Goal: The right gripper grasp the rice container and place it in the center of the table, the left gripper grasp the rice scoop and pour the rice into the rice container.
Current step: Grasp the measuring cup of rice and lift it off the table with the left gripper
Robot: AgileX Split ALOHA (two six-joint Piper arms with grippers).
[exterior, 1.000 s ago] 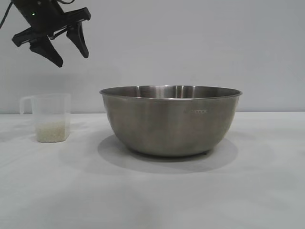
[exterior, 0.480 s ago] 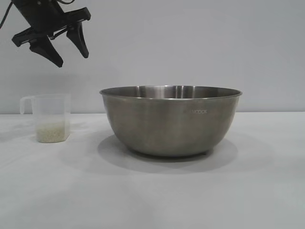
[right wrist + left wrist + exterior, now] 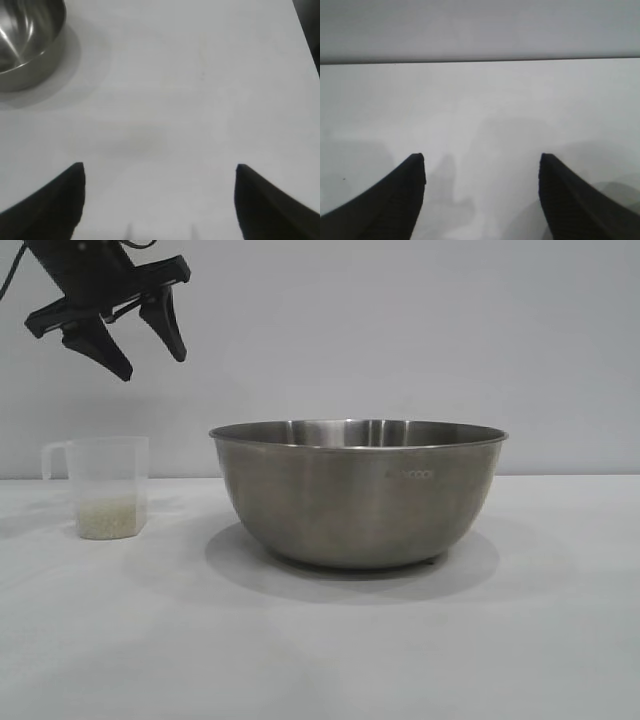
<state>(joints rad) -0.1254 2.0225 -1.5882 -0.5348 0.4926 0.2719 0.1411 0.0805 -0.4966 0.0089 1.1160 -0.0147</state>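
Rice container (image 3: pixel 358 492) parked mid-table (image 3: pixel 320 640), ready for pouring; rice scoop (image 3: pixel 103 487) near left edge under left gripper (image 3: pixel 148 348), spread wide, empty; right gripper (image 3: pixel 159 205) likewise agape, holding nothing.

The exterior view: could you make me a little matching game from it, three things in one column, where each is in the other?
Things:
1. left gripper
2. rice scoop
3. rice container

Places or states:
A. stands mid-table, wide and steel
B. hangs open in the air, holding nothing
C. stands on the table with rice in its bottom

Pairs: 1-B, 2-C, 3-A
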